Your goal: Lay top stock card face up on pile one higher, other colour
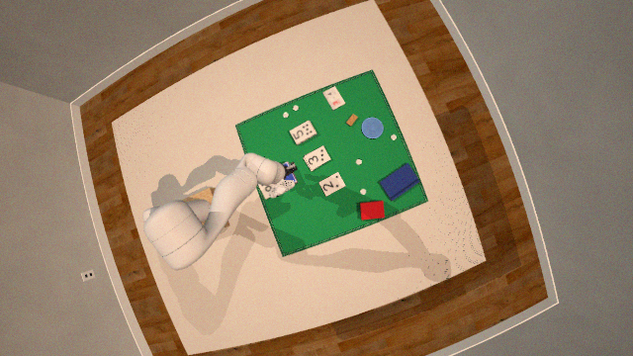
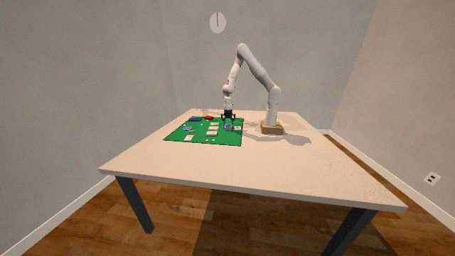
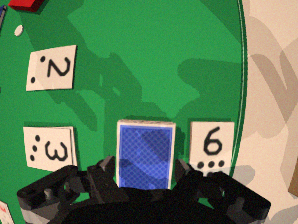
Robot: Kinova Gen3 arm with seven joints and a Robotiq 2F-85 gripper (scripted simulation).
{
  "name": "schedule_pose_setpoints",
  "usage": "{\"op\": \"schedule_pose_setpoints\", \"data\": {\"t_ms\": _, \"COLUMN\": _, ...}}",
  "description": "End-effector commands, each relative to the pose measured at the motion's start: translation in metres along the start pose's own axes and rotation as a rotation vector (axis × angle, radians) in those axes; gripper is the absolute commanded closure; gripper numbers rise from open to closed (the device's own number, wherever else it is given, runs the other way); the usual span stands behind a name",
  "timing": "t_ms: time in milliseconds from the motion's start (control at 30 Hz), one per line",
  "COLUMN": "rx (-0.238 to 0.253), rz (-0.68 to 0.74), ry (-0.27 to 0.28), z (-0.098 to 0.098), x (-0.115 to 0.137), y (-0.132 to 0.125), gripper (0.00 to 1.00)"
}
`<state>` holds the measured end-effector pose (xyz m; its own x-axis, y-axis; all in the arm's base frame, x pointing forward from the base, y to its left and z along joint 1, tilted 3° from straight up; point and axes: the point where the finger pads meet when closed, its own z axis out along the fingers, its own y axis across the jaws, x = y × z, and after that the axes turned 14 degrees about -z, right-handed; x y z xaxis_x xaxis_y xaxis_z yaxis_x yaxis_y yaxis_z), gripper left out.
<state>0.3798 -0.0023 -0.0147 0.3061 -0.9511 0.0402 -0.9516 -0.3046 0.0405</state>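
Two black fingers of a robotic hand (image 1: 291, 169) (image 2: 228, 122) (image 3: 145, 166), parted and holding nothing, straddle the near end of a blue-backed, face-down card stock (image 1: 291, 177) (image 2: 228, 126) (image 3: 145, 156) on a green mat (image 1: 316, 222) (image 2: 227, 139) (image 3: 150, 60). The stock's top card lies squarely on the stack, between a black 3 card (image 1: 316, 158) (image 2: 213, 128) (image 3: 50, 148) and a black 6 card (image 2: 237, 128) (image 3: 212, 145), touching neither. Beyond the 3, on one side, sits a thick stack topped by a black 5 card (image 1: 303, 133) (image 2: 212, 134); on the other side lies a black 2 card (image 1: 331, 184) (image 2: 215, 124) (image 3: 51, 68). A card with red markings (image 1: 334, 98) (image 2: 188, 138) occupies another part of the mat, near a small brown block (image 1: 351, 120) (image 2: 191, 131) and a round blue disc (image 1: 372, 128) (image 2: 187, 129). A red block (image 1: 372, 210) (image 2: 208, 117) (image 3: 27, 4) and a dark blue block (image 1: 400, 182) (image 2: 195, 119) rest near one another, close to the mat's edge. The white arm (image 1: 232, 190) (image 2: 259, 69) reaches over the pale surface (image 1: 346, 302) (image 2: 227, 163) (image 3: 267, 30) from its wooden base (image 1: 203, 194) (image 2: 271, 130).
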Motion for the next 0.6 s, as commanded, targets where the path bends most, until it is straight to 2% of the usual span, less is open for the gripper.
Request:
{"op": "schedule_pose_setpoints", "data": {"t_ms": 0, "rx": 0.001, "rz": 0.000, "ry": 0.001, "z": -0.0005, "x": 0.0001, "y": -0.0005, "gripper": 0.29}}
{"op": "schedule_pose_setpoints", "data": {"t_ms": 367, "rx": 0.001, "rz": 0.000, "ry": 0.001, "z": -0.0005, "x": 0.0001, "y": -0.0005, "gripper": 0.29}}
{"op": "schedule_pose_setpoints", "data": {"t_ms": 400, "rx": 0.001, "rz": 0.000, "ry": 0.001, "z": -0.0005, "x": 0.0001, "y": -0.0005, "gripper": 0.15}}
{"op": "schedule_pose_setpoints", "data": {"t_ms": 567, "rx": 0.001, "rz": 0.000, "ry": 0.001, "z": -0.0005, "x": 0.0001, "y": -0.0005, "gripper": 0.15}}
